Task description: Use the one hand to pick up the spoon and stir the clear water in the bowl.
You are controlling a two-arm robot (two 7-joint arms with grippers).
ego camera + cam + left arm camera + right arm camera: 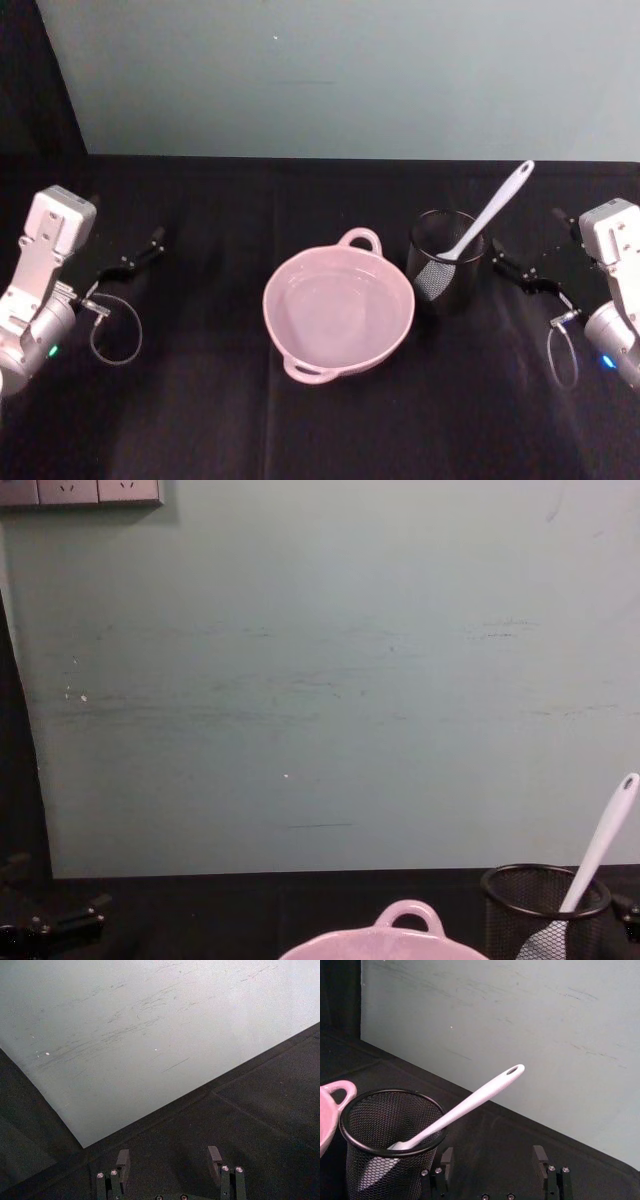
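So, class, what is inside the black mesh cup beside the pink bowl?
A white spoon stands in the mesh cup, head down, its handle leaning out over the rim. The head shows faintly through the mesh. The cup's floor beneath it is covered.

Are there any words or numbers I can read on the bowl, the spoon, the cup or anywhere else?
None. No word, number or sign can be read anywhere.
The pink bowl, the white spoon, the black mesh cup, the black table and the green wall are all plain.
The sockets high on the wall show no lettering that can be read.
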